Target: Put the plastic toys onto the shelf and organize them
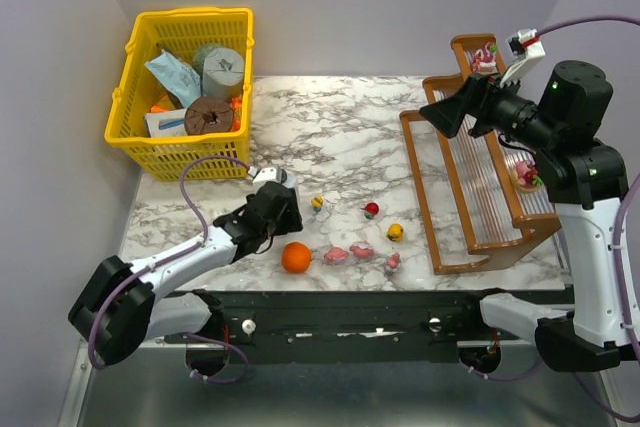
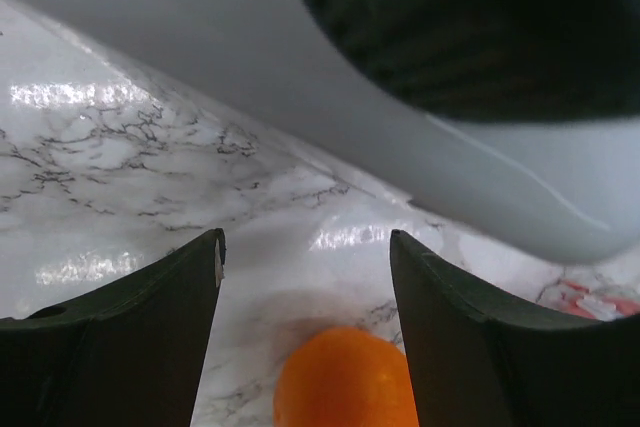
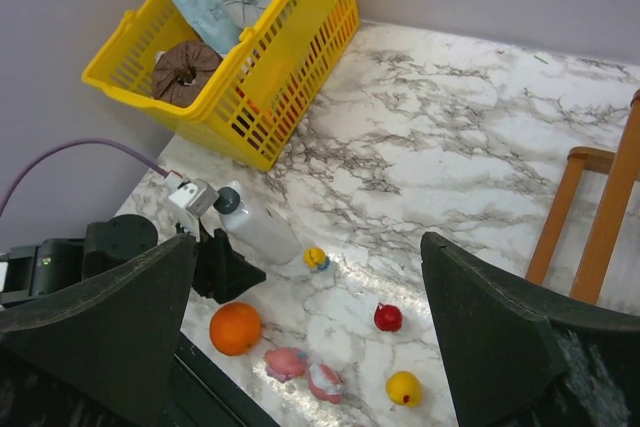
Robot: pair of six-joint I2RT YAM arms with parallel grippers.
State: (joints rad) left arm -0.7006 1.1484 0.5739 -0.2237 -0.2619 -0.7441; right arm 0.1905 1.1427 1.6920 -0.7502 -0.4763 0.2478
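From the top external view, a white, grey-veined marble table (image 1: 340, 137) is being shown, closed in by pale lilac walls (image 1: 350, 7) at the back and both sides. A yellow basket (image 1: 130, 112) of odds and ends is sitting at the far left corner. The shelf (image 1: 470, 207), brown and stepped, is standing at the right edge. Six plastic toys (image 1: 362, 249) are lying loose on the marble near the front edge, between the orange ball (image 1: 296, 258) and the shelf. Two more are being carried by the shelf, one on the top tier and one lower down at its right side. The left gripper (image 1: 283, 219) is being held low just behind the ball. The right gripper (image 1: 447, 112) is being held above the shelf.

From the left wrist view, glossy marble with light glare is being shown under a blurred pale shape that cannot be identified. The jaws are being held apart with the ball low between them. The ball is clear of one finger (image 2: 150, 327); contact with the other cannot be told.

From the right wrist view, a white bottle (image 3: 258, 229) with a dark cap is being shown standing just beside the left gripper, something the top view hardly gives. Only five loose toys and one wooden corner of the shelf are being caught here. The jaws are being held wide, with nothing between them.
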